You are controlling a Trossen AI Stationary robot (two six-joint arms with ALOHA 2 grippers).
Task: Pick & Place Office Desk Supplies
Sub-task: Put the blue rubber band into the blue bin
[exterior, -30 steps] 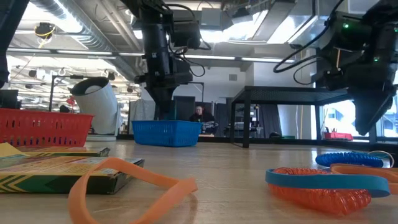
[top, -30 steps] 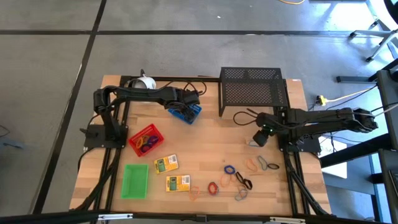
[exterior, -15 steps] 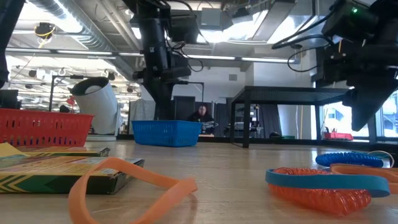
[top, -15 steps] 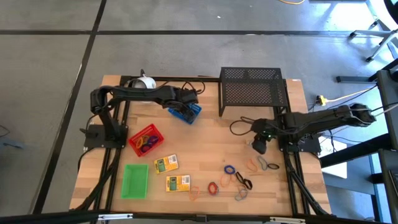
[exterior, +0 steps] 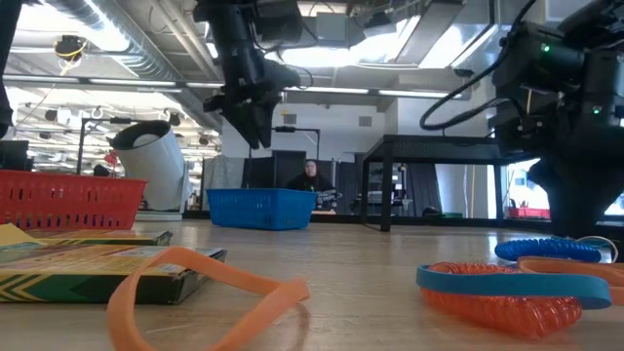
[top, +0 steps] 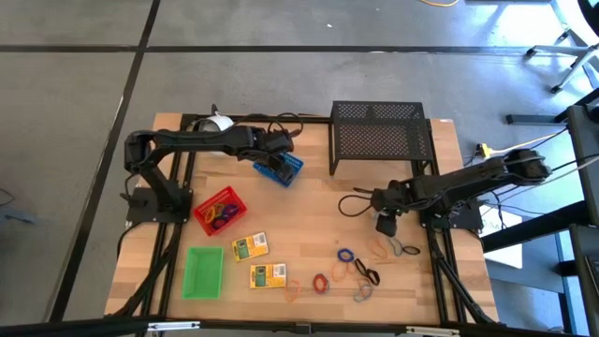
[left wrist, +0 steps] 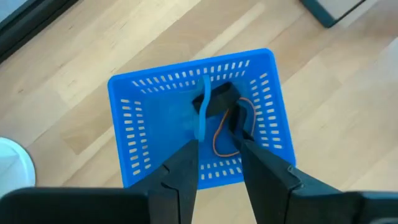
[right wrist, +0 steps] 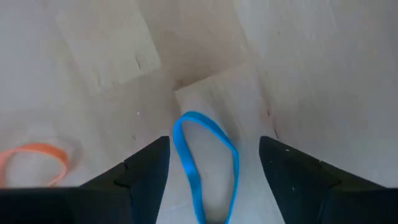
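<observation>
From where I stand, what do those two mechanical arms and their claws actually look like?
Both are slim, jointed and black all over. Each ends in a claw of two flat, dark, wedge-shaped fingers, seen on the left claw and the right claw. Loose black cables loop beside the right arm, and small green lights glow on its housing in the low view.

black mesh rack (top: 378,137), white round object (top: 218,124).

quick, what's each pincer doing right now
Left pincer: open, empty, above the blue tray.
Right pincer: open, empty, straddling a blue loop on the table.
</observation>
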